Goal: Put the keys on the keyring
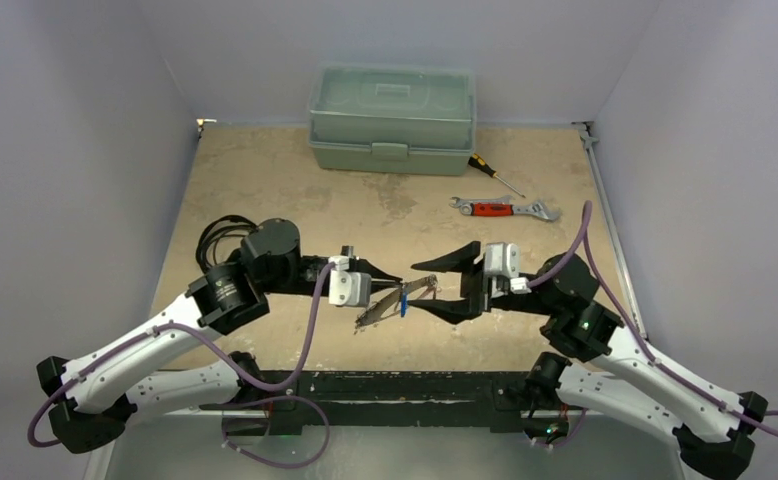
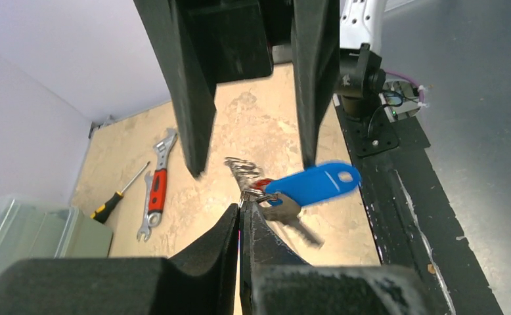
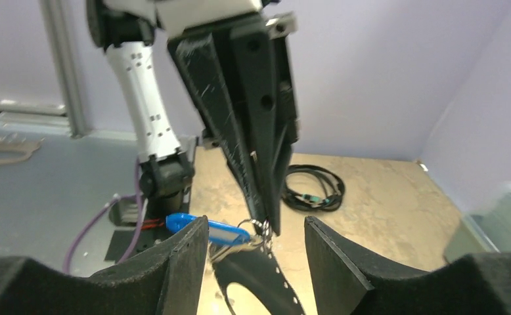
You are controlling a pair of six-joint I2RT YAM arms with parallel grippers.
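Note:
My left gripper is shut on the keyring, a thin silver loop that hangs tilted above the table. In the left wrist view its jaws pinch the wire of the keyring. A blue-tagged key dangles to the right, with a bit of a red tag behind it and small keys strung beyond. My right gripper faces it, open, its fingertips on either side of the ring without touching. From the right wrist, the blue tag hangs by its left finger.
A green toolbox stands at the back. A screwdriver and a red-handled wrench lie at the back right. A coiled black cable lies on the table behind the left arm. A black rail runs along the near edge.

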